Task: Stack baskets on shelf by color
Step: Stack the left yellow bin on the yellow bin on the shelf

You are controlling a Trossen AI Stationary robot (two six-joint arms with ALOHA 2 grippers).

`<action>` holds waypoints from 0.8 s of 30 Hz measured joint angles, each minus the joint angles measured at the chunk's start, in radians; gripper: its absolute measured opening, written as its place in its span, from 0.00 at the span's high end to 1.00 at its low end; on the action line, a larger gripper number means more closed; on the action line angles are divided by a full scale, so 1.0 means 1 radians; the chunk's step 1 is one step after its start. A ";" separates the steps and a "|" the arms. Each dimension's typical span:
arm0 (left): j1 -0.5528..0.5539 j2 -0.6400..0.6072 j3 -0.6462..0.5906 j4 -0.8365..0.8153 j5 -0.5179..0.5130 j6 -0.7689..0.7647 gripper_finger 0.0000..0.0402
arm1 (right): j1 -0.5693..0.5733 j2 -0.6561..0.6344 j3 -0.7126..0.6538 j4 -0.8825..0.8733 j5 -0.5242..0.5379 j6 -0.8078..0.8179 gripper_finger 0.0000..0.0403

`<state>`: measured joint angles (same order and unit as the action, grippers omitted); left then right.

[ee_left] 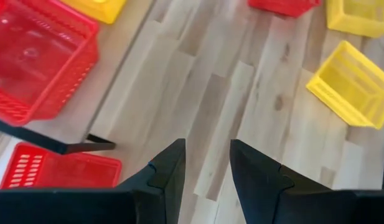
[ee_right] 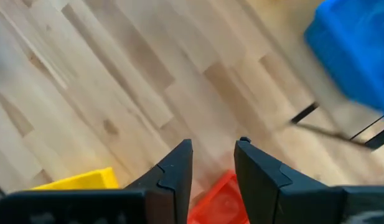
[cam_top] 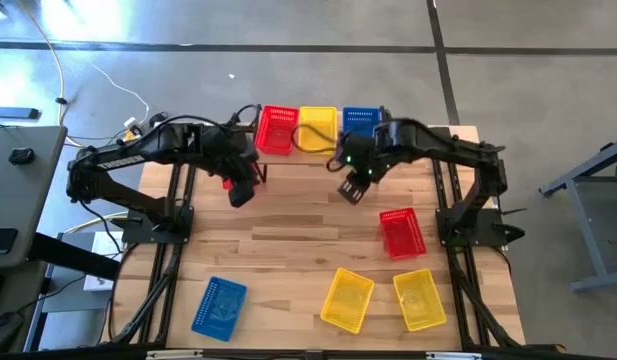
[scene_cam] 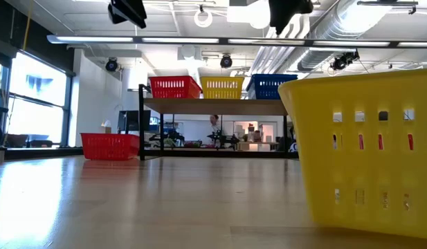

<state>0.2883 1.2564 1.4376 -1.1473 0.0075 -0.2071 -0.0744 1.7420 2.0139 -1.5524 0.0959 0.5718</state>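
Note:
On the shelf [cam_top: 293, 152] at the table's far edge stand a red basket [cam_top: 277, 128], a yellow basket [cam_top: 318, 127] and a blue basket [cam_top: 360, 119] side by side. Another red basket [ee_left: 61, 171] sits on the table by the shelf's left end. On the open table lie a red basket [cam_top: 401, 232], two yellow baskets [cam_top: 347, 299] [cam_top: 419, 298] and a blue basket [cam_top: 219, 306]. My left gripper [cam_top: 241, 192] hovers open in front of the shelf's left end. My right gripper [cam_top: 350, 190] hovers open in front of the blue basket, high above the table. Neither has anything between its fingers.
The shelf's thin black legs [ee_left: 61, 144] stand under its board. In the low view one yellow basket [scene_cam: 365, 152] stands close to the table's near edge. Bare wood [cam_top: 298, 230] lies between the shelf and the loose baskets. Cables and a grey desk [cam_top: 18, 180] lie left of the table.

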 joint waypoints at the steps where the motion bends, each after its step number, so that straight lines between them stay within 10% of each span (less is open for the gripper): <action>1: -0.011 0.000 0.000 0.000 0.000 0.001 0.71 | 0.018 0.000 -0.007 -0.002 -0.001 0.021 0.74; 24: -0.081 0.000 0.000 0.000 -0.004 0.016 0.71 | 0.433 0.001 -0.308 0.160 -0.082 0.822 0.74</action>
<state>0.2073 1.2564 1.4376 -1.1469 0.0040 -0.1909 0.3588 1.7432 1.7060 -1.3919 0.0136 1.3938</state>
